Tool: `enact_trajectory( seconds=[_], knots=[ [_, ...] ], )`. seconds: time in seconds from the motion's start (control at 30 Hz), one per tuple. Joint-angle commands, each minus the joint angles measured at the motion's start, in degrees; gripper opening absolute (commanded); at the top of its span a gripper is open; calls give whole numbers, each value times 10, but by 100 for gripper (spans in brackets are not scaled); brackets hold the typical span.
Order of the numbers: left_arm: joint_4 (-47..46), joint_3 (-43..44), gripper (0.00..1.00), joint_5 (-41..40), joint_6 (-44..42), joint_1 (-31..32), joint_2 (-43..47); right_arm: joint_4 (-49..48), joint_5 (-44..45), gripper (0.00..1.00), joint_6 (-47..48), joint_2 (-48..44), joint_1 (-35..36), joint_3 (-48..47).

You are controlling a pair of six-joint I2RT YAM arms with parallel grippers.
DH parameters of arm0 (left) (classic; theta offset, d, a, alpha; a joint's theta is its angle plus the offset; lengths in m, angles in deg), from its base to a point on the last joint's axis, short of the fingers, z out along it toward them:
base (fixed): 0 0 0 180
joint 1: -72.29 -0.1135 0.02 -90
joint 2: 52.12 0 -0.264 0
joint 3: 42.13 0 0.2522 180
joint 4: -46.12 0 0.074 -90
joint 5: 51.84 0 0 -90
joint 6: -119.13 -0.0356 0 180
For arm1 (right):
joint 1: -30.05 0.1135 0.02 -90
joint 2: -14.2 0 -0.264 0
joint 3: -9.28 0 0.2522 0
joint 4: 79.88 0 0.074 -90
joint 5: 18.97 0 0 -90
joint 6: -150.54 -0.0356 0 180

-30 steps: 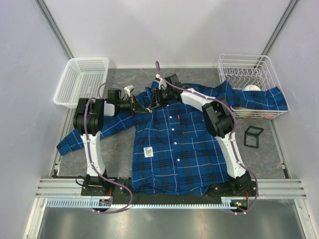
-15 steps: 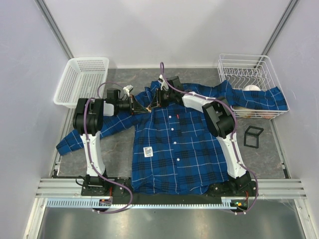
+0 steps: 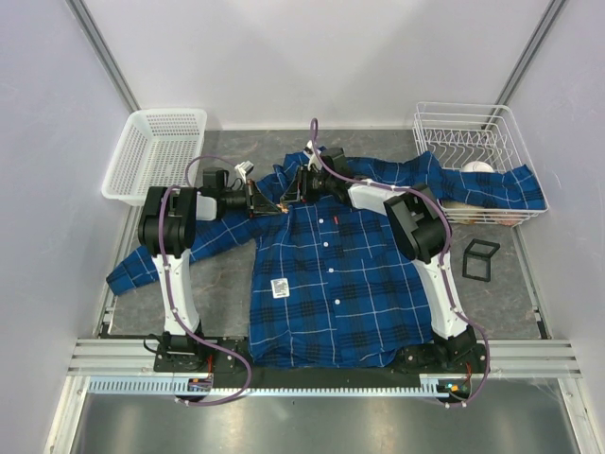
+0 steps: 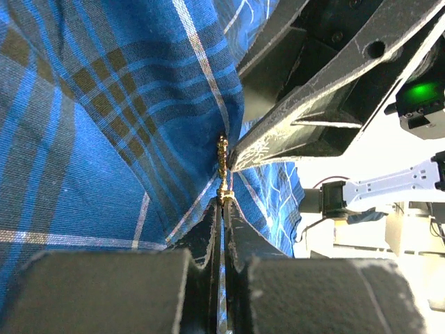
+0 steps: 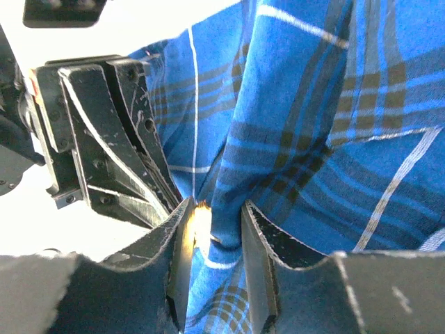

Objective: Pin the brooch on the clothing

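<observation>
At the shirt (image 4: 104,139) fold, the left gripper (image 4: 224,203) clamps the brooch (image 4: 222,156), pointing sideways to the right; the right gripper (image 5: 212,217), jaws apart, straddles it.

In ur R wrist cam the right gripper (image 5: 215,207) has its jaws apart w/ a fold of the blue plaid shirt (image 5: 313,104) in the gap, can't tell if it's pinched tbh. Tiny gold glint, prob the brooch (image 5: 201,213), sits by the left-side finger. The left gripper (image 5: 163,202) is right beside that fold.
</observation>
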Motion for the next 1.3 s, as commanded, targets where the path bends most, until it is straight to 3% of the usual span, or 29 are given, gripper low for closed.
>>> enact_trajectory(
  seconds=[0.0,0.37,0.6,0.73,0.87,1.03,1.27],
  knots=[
    [-14,6,2,55,5,12,10,-73,1,40,-4,-40,-1,8],
    [-9,12,2,51,4,11,9,-55,-18,45,29,-48,-3,9],
    [29,18,2,16,-20,6,29,-38,-29,69,51,-64,-22,2],
    [141,43,2,-21,-97,0,52,-12,-16,74,73,-80,-39,-5],
    [315,85,3,-59,-177,-8,61,65,14,76,129,-90,-60,-22],
    [421,130,3,-115,-240,-15,64,150,51,75,204,-99,-89,-19],
    [547,208,3,-173,-277,-19,35,202,70,75,221,-108,-123,-16]
  ],
)
